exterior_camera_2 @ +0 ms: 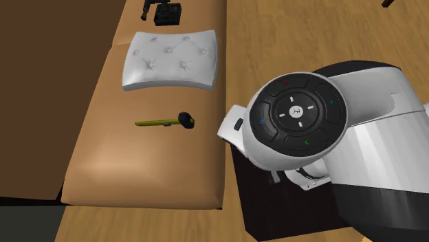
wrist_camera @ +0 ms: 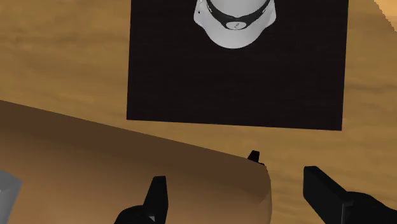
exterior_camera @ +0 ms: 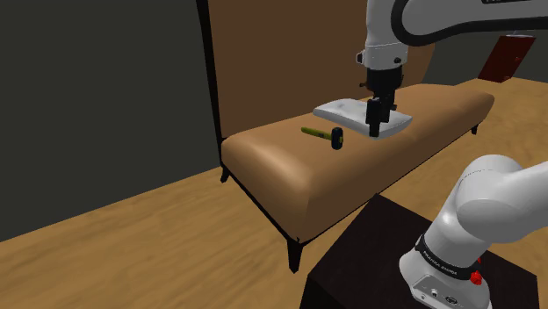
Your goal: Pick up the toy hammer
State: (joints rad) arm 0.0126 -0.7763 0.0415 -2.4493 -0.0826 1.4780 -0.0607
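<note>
The toy hammer (exterior_camera: 322, 134) lies flat on the tan bench (exterior_camera: 290, 171). It has a yellow-green handle and a black head (exterior_camera_2: 184, 119), and nothing touches it. My black gripper (exterior_camera: 375, 130) hangs off the bench's front side, to the shoulder view's right of the hammer and well above the seat. In the second exterior view a black object appears beyond the cushion (exterior_camera_2: 170, 60) from the hammer (exterior_camera_2: 163, 123). In the wrist view the gripper (wrist_camera: 235, 179) is open with nothing between its fingers; below it is the bench's edge (wrist_camera: 140, 168).
A brown panel (exterior_camera: 290, 53) rises behind the bench, with a dark wall to its left. The black stand (wrist_camera: 235, 70) and the arm's white base (exterior_camera_2: 295, 117) sit on the wooden floor (exterior_camera: 132, 237) close to the bench's front edge. A slim bench leg (exterior_camera: 294, 255) stands at the near corner.
</note>
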